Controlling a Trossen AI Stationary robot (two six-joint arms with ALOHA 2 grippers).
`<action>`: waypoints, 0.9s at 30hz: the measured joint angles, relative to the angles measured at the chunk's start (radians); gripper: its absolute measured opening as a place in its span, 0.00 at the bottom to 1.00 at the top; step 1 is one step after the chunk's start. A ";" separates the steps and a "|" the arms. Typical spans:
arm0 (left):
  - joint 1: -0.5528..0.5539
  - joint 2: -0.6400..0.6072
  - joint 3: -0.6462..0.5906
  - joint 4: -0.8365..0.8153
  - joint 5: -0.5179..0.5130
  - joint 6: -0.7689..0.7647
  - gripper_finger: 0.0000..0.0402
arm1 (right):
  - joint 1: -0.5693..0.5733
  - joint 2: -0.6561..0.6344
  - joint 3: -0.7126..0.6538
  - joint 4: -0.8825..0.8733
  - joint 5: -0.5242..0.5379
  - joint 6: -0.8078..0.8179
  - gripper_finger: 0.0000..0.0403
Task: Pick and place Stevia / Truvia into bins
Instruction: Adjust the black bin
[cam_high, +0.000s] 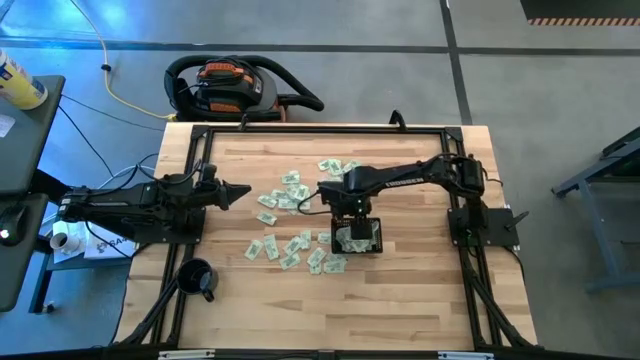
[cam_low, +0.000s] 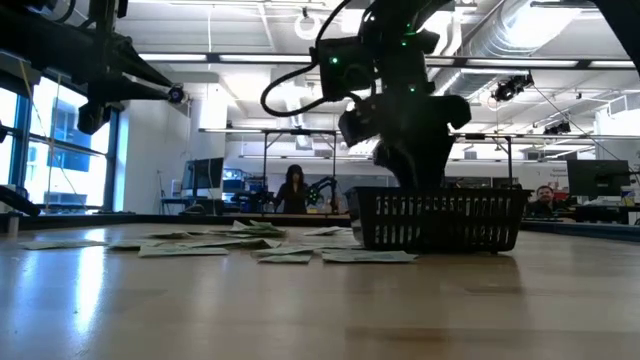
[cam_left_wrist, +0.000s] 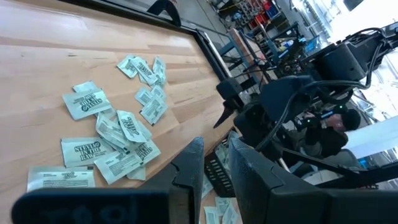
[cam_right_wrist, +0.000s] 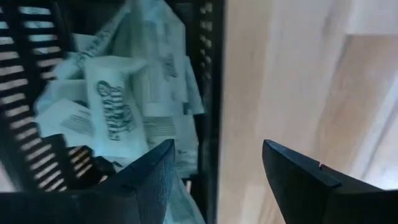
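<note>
Several sachets (cam_right_wrist: 118, 112) lie heaped in the black basket (cam_high: 372, 237), which our right wrist view shows. The right gripper (cam_right_wrist: 214, 177) hangs directly above, fingers apart and empty. More sachets (cam_high: 290, 190) lie at its nine o'clock. The left gripper (cam_high: 240, 190) waits at the table's nine o'clock, fingers slightly parted.

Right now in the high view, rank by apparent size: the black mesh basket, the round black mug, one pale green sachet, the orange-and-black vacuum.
1. Orange-and-black vacuum
2. Black mesh basket, partly under the right tool
3. Round black mug
4. Pale green sachet
</note>
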 joint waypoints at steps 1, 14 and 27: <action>0.000 0.000 0.000 0.000 0.000 0.000 0.28 | 0.000 0.000 0.000 0.005 -0.001 -0.002 0.58; 0.000 0.000 0.000 -0.004 -0.035 0.009 0.28 | -0.092 0.000 0.000 -0.057 -0.002 -0.020 0.28; 0.000 0.000 0.000 -0.004 -0.038 0.012 0.28 | -0.208 0.000 0.001 -0.156 0.073 -0.027 0.07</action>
